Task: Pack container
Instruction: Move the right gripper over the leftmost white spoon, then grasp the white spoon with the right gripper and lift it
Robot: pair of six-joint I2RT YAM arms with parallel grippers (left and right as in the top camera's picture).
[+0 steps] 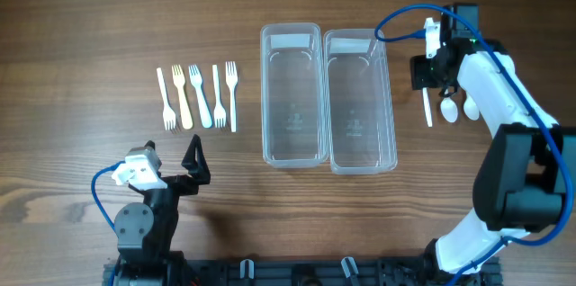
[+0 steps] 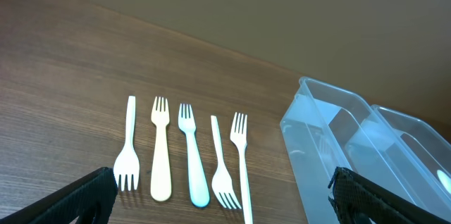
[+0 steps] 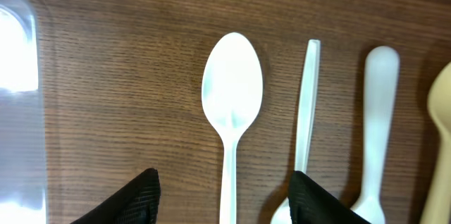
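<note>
R end effector (image 3: 222, 197) is hovering part-open, empty, astride white spoon (image 3: 231, 104) on bench (image 1: 90, 16) nr clear container (image 1: 391, 115); best centring on handle, gripping low before lifting. L end effector (image 2: 227, 197) is sitting wide open, empty.

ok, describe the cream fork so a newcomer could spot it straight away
Start at the two clear containers in the centre. Beside them, on the left arm's side, lies a row of five forks. The cream fork is second from the end farthest from the containers, the only yellowish one between a white and a light blue fork.
</note>
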